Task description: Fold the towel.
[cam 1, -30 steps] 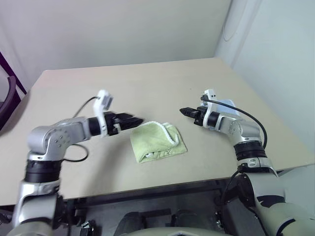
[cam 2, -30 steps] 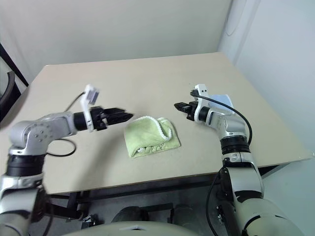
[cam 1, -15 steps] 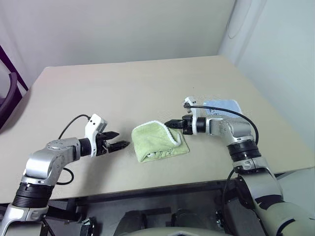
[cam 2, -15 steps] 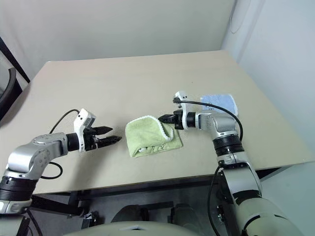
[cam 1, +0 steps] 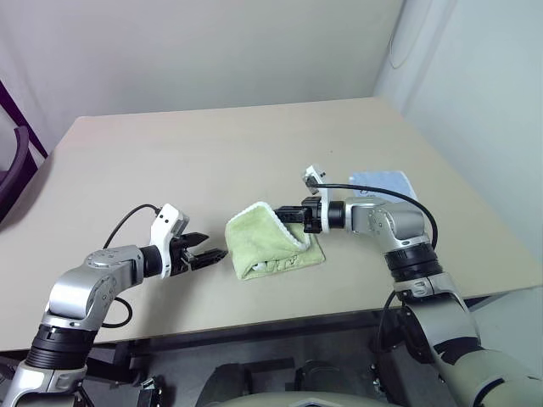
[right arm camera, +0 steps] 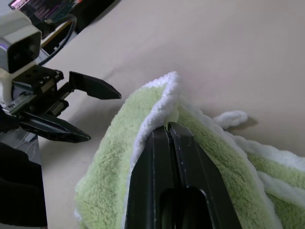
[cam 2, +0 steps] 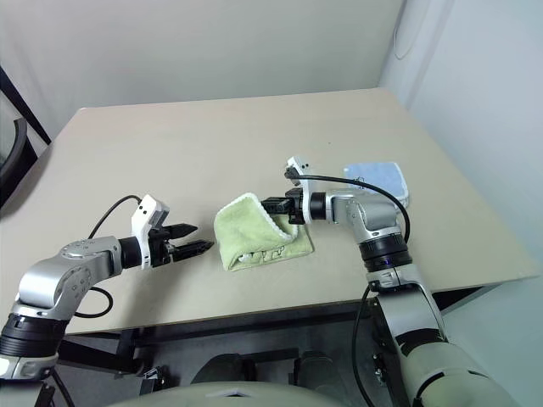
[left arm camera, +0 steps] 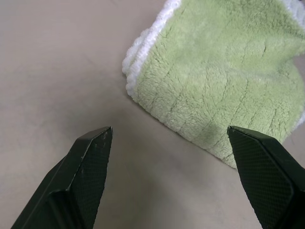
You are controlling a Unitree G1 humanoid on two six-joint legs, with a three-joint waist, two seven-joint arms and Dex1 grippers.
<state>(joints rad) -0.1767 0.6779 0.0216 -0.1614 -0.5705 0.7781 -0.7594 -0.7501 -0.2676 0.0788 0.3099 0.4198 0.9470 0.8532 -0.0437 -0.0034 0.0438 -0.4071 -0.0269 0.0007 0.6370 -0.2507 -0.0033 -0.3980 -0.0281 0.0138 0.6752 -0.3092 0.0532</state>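
Observation:
The light green towel [cam 1: 265, 248] lies folded in a small bundle near the table's front middle, white edging showing along its top flap. My right gripper [cam 1: 288, 214] is shut, and its tips [right arm camera: 169, 128] touch the white edge of the top flap, which stands raised; no cloth shows between the fingers. My left gripper [cam 1: 212, 253] is open just above the table, a short way left of the towel [left arm camera: 224, 71], which lies beyond and between its spread fingers [left arm camera: 90, 162].
A small light blue cloth [cam 1: 383, 181] lies behind my right forearm, toward the table's right edge. The beige table [cam 1: 212, 144] stretches back to the wall. A dark chair [cam 1: 10, 165] stands at the far left.
My right gripper, shut throughout, has swung left onto the towel and pushed its top flap up. My left gripper has dropped toward the table and drawn back a little.

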